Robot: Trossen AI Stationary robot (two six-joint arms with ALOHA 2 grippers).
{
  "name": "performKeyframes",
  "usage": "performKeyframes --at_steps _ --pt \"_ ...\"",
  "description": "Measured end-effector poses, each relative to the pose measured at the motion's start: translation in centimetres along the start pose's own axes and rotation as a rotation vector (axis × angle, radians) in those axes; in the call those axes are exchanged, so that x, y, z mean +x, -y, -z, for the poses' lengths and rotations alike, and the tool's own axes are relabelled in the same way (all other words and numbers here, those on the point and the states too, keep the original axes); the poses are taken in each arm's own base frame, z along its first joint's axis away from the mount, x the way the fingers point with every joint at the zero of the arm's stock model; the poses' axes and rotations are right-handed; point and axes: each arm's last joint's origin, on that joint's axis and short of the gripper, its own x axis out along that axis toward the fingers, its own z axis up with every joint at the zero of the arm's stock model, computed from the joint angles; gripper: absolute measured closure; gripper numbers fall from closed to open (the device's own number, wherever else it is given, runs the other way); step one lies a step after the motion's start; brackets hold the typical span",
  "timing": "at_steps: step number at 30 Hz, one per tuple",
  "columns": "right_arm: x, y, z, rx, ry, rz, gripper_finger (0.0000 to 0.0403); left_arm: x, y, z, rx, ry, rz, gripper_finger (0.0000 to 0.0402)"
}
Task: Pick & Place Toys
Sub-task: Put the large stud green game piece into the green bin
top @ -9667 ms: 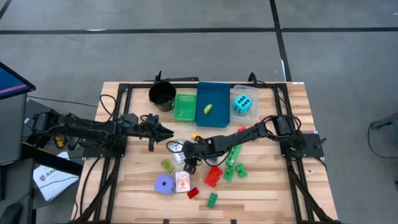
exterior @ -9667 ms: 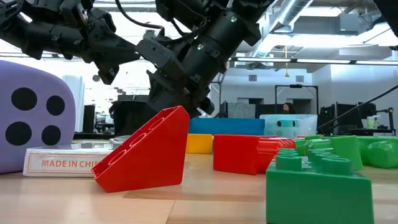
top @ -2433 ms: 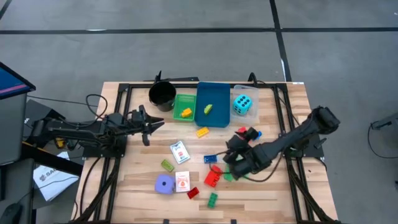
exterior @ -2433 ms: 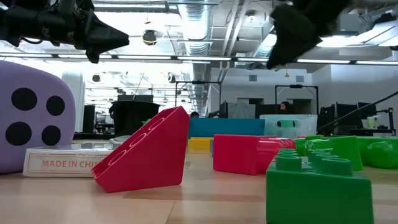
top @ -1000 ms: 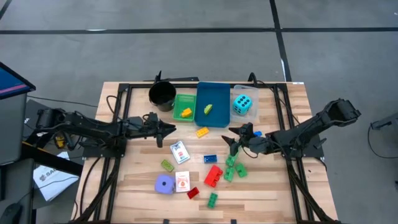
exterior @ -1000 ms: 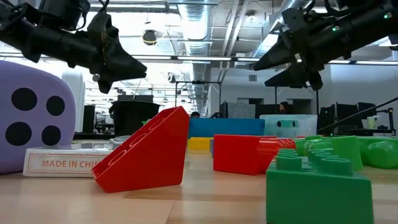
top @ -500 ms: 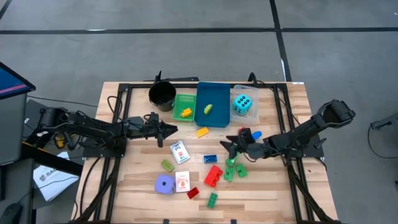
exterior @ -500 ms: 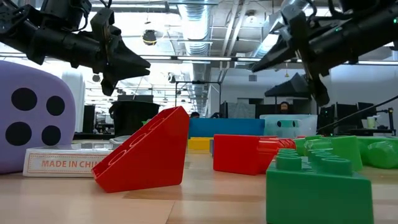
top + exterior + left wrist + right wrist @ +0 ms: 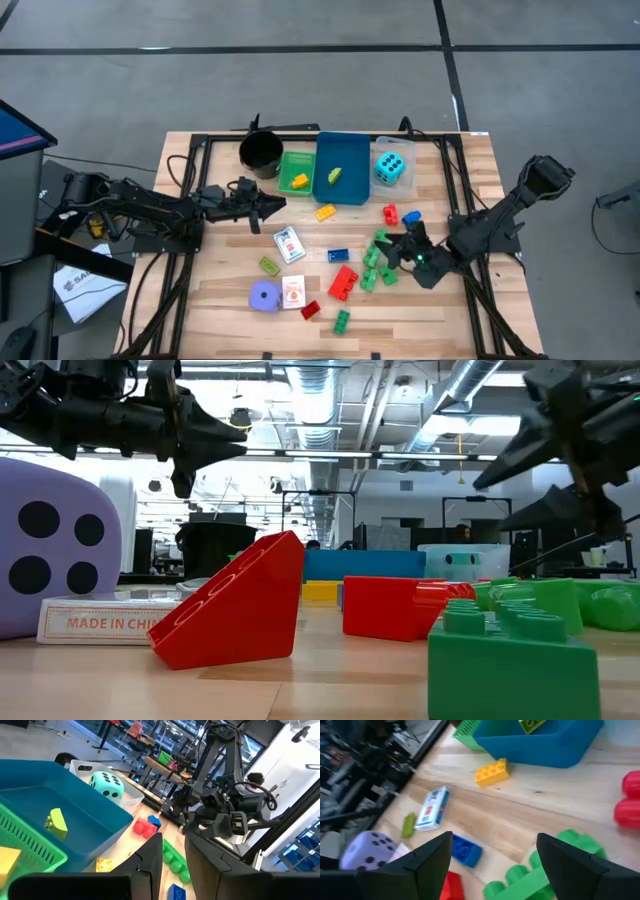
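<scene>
Standing along the far edge of the wooden table [image 9: 430,300] is a row of containers. At the middle of that row, the blue tray [image 9: 343,168] is the biggest and holds one yellow-green brick [image 9: 333,176]. At its 9 o'clock the green tray [image 9: 295,172] holds a yellow brick [image 9: 298,181], and farther that way stands the black cup [image 9: 261,153]; what it holds cannot be told. At the blue tray's 3 o'clock the clear tray [image 9: 392,165] holds the cyan die [image 9: 390,168].

Loose toys lie on the wood toward 6 o'clock of the trays: a purple die [image 9: 264,296] near the front edge, two white card packs [image 9: 288,244], three red bricks [image 9: 343,283], a cluster of green bricks [image 9: 373,262], two small blue bricks [image 9: 338,256], and a yellow brick [image 9: 325,212] just beside the blue tray.

At the green cluster's 3 o'clock the right gripper [image 9: 403,251] hangs low, fingers spread wide and holding nothing. At the green tray's 7 o'clock the left gripper [image 9: 278,204] hovers, its fingers slightly parted and empty.
</scene>
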Motion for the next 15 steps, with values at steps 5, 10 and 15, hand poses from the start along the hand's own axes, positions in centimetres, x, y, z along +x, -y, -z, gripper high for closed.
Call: performKeyframes --at_steps 5,10,15 --pt "-0.70 -0.21 0.49 0.007 0.000 -0.034 0.0120 0.00 0.10 -0.17 -0.003 0.018 0.010 0.0325" --pt "-0.90 -0.02 0.73 0.015 -0.037 -0.029 0.0120 -0.01 0.15 -0.27 0.026 0.027 0.014 0.0325" --pt "-0.88 0.26 0.93 -0.008 -0.111 -0.010 0.0120 0.02 -0.01 -0.40 0.027 0.036 0.007 0.0325"
